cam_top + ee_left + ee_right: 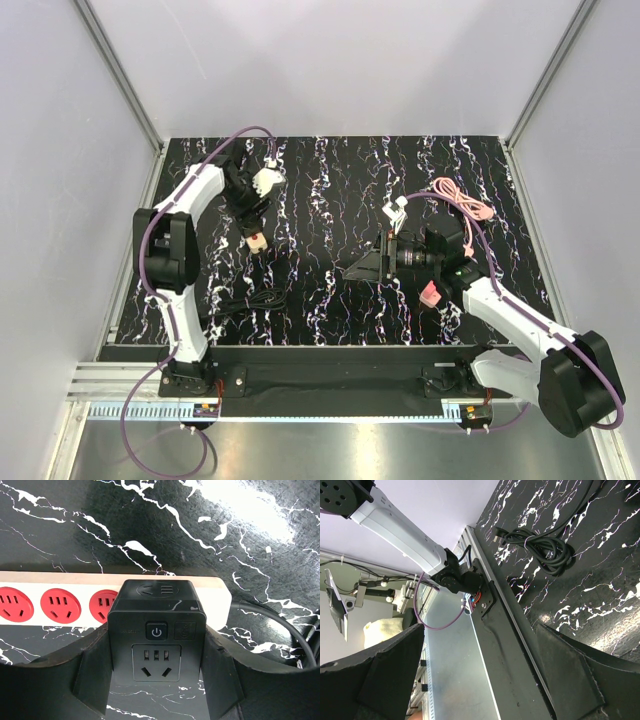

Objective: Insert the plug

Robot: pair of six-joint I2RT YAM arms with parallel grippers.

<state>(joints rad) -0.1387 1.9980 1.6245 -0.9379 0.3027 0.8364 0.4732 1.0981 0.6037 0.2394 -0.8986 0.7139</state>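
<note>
A black smart plug (157, 630), with a power button and its own socket on the face, sits between the fingers of my left gripper (157, 672), which is shut on its two sides. The plug stands over the right end of a white power strip (45, 582) with red sockets and covers one socket. I cannot tell how deep it sits. In the top view my left gripper (250, 212) points down at the back left, and only the strip's end (257, 240) shows below it. My right gripper (362, 268) (480, 630) hangs open and empty at mid-table, pointing left.
A coiled black cord (245, 300) (540, 545) lies at the front left, and a cord (280, 625) leaves the strip's right end. A pink cable (465, 200) lies at the back right. White walls enclose the black marbled table (330, 180).
</note>
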